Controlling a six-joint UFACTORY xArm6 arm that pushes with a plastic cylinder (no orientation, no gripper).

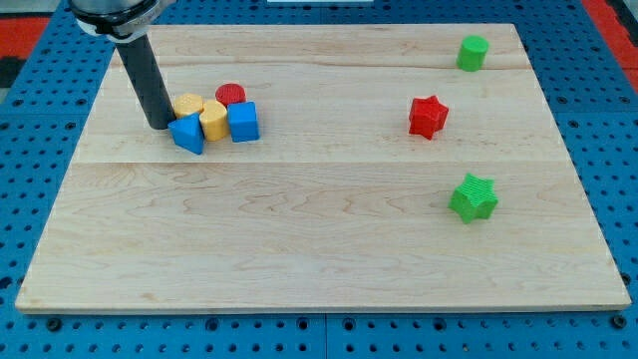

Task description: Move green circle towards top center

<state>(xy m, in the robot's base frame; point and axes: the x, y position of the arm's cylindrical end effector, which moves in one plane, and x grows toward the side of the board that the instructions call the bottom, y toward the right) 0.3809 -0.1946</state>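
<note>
The green circle point(473, 52) stands near the view's top right corner of the wooden board point(319, 239). My tip point(159, 126) is far to its left, at the view's upper left, touching the left side of a cluster of blocks. The cluster holds a blue triangle-like block point(187, 133), a yellow block point(187, 104), a second yellow block point(214, 121), a blue cube point(242, 122) and a red circle point(230, 94).
A red star point(428, 116) lies right of centre, below and left of the green circle. A green star point(473, 196) lies lower right. The board sits on a blue pegboard surface point(618, 150).
</note>
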